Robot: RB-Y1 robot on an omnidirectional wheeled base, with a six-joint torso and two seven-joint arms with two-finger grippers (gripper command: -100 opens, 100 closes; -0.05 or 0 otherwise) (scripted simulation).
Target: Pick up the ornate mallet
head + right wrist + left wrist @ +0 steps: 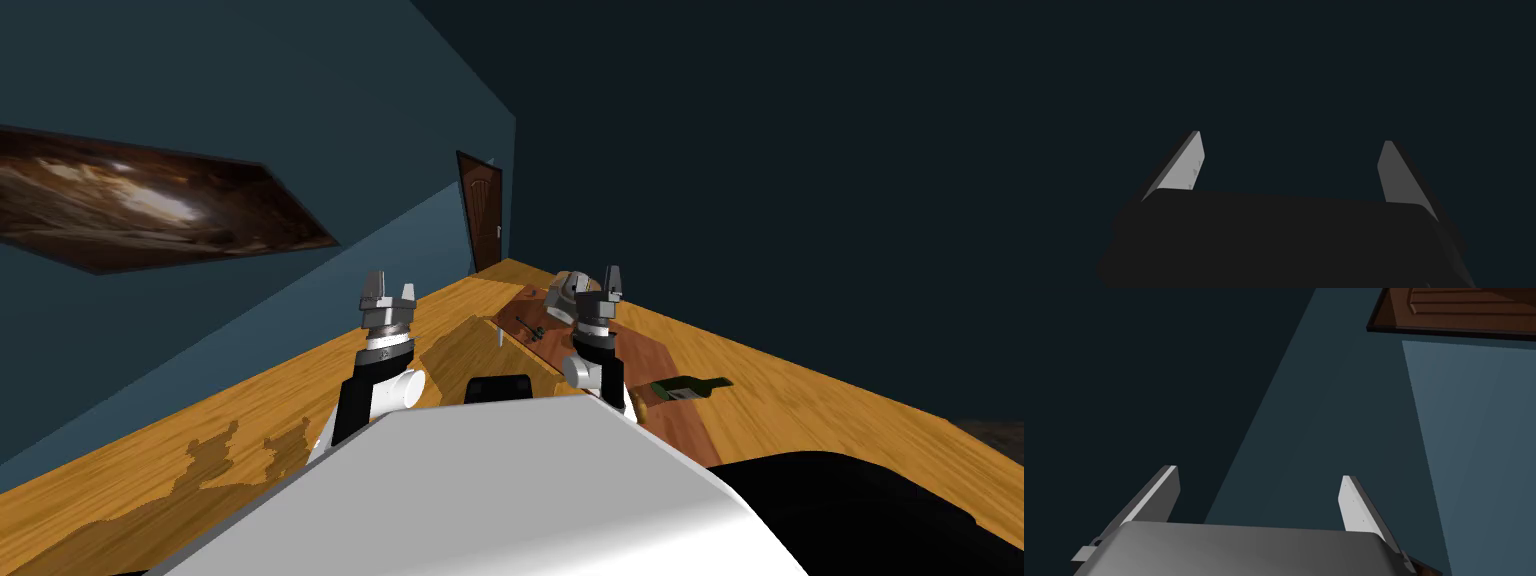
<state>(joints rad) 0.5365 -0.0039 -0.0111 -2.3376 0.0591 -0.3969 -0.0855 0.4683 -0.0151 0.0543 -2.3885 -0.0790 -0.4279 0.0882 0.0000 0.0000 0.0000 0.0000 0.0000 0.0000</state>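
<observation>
Left gripper (1259,472), right gripper (1292,137) upraised, both agape

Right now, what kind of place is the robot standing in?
Probably a room in a house: a dark brown panelled wooden door, a wide brown painting on the dark teal wall, and an orange wood-grain floor.
</observation>
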